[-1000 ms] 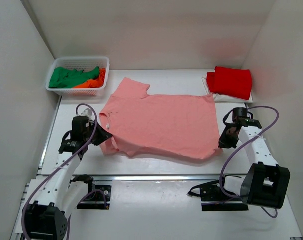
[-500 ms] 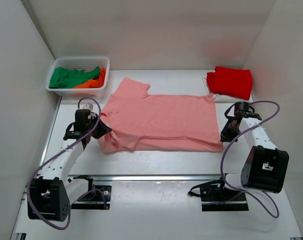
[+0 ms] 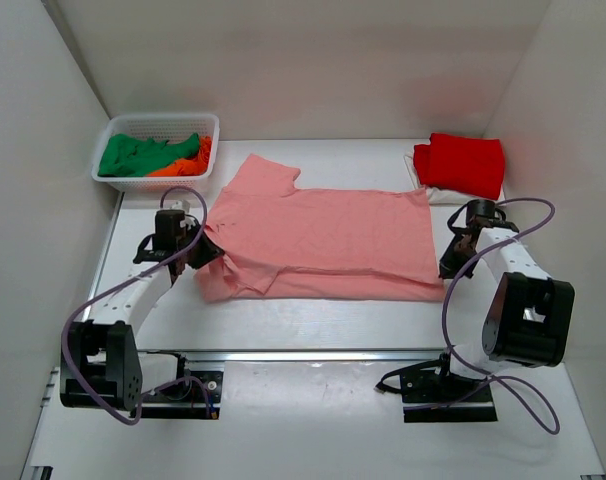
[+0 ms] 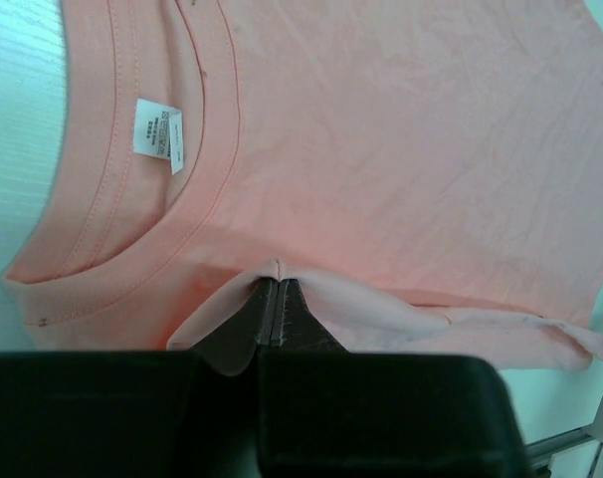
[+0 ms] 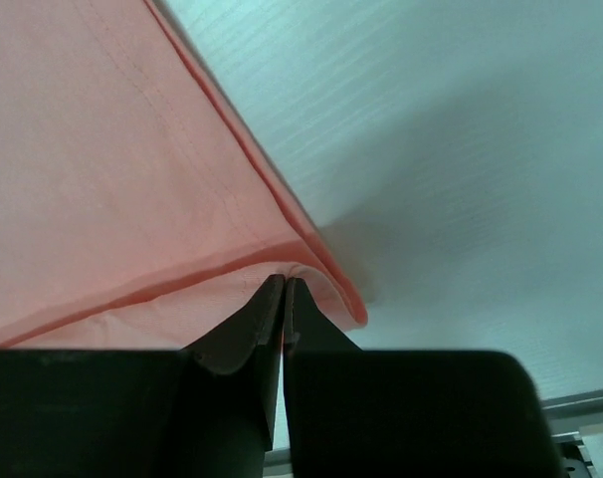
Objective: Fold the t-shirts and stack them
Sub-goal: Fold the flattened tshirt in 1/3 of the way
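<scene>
The salmon-pink t-shirt [image 3: 323, 240] lies spread across the table, its near edge folded over onto the body. My left gripper [image 3: 205, 252] is shut on the shirt's fold by the collar; the left wrist view shows the closed jaws pinching pink cloth [image 4: 311, 149] below the neck label. My right gripper [image 3: 445, 270] is shut on the shirt's near right corner, seen as a pinched hem in the right wrist view [image 5: 132, 169]. A folded bright red t-shirt [image 3: 465, 163] lies at the back right. A green t-shirt [image 3: 133, 155] and an orange t-shirt [image 3: 183, 165] lie crumpled in the basket.
The white mesh basket [image 3: 159, 122] stands at the back left against the wall. A white cloth [image 3: 445, 194] peeks out under the red shirt. White walls close in the left, back and right sides. A metal rail [image 3: 313, 353] runs along the table's near edge.
Both grippers have carried the shirt's near edge away from me, folding the near strip over the body. The shirt now looks narrower front to back.
</scene>
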Robot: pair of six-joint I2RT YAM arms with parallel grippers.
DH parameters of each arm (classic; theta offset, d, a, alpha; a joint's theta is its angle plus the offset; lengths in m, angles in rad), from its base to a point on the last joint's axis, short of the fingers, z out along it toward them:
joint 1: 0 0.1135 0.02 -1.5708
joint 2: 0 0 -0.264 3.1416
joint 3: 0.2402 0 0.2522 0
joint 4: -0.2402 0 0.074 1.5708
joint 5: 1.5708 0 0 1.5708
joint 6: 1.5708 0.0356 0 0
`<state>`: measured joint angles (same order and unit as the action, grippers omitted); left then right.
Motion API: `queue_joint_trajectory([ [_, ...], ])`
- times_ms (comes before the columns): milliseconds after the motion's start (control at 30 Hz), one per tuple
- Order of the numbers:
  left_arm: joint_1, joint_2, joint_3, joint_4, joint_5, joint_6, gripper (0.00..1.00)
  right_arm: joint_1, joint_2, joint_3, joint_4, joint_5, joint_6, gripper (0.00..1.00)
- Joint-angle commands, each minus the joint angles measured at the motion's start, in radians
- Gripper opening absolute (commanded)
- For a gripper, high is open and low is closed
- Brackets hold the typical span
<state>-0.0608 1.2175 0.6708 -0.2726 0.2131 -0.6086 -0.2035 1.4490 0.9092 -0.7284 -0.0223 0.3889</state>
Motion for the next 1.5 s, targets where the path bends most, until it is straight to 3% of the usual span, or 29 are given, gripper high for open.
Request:
queue_joint_trajectory([
  [0, 0.006, -0.001, 0.043, 0.052, -0.021, 0.015, 0.04, -0.005, 0.017, 0.049, 0.055, -0.010, 0.002, 0.00],
  [67, 0.022, 0.007, 0.050, 0.065, -0.018, 0.004, 0.19, -0.011, 0.016, 0.062, 0.083, -0.013, 0.001, 0.10],
  [100, 0.022, 0.011, 0.058, 0.085, -0.027, 0.000, 0.24, -0.013, 0.014, 0.060, 0.111, -0.027, 0.005, 0.21],
  [200, 0.048, 0.022, 0.126, 0.075, -0.057, -0.003, 0.54, -0.010, -0.018, 0.082, 0.144, 0.021, 0.002, 0.49],
  [233, 0.047, 0.028, 0.144, 0.073, -0.078, -0.002, 0.67, -0.004, -0.027, 0.091, 0.144, 0.069, 0.004, 0.53],
  [300, 0.061, 0.027, 0.226, 0.021, -0.096, 0.016, 0.74, 0.004, -0.047, 0.117, 0.123, 0.097, 0.005, 0.55],
  [433, 0.041, -0.002, 0.260, -0.109, -0.132, 0.046, 0.75, 0.004, -0.094, 0.086, 0.095, 0.065, 0.019, 0.56],
  [633, 0.001, -0.113, 0.070, -0.253, -0.144, 0.056, 0.72, 0.102, -0.183, -0.039, 0.139, -0.020, 0.064, 0.56],
  [900, -0.060, 0.028, -0.074, -0.231, -0.204, 0.004, 0.68, 0.254, -0.107, -0.111, 0.257, -0.094, 0.111, 0.49],
  [1133, -0.037, 0.040, -0.066, -0.266, -0.355, 0.017, 0.69, 0.205, 0.053, -0.098, 0.127, -0.038, 0.018, 0.51],
  [1267, -0.033, 0.004, -0.076, -0.316, -0.345, 0.046, 0.68, 0.122, 0.051, -0.116, 0.066, -0.028, -0.021, 0.52],
  [1467, -0.155, -0.047, -0.097, -0.375, -0.279, -0.005, 0.66, 0.125, 0.031, -0.127, 0.003, -0.034, -0.054, 0.55],
])
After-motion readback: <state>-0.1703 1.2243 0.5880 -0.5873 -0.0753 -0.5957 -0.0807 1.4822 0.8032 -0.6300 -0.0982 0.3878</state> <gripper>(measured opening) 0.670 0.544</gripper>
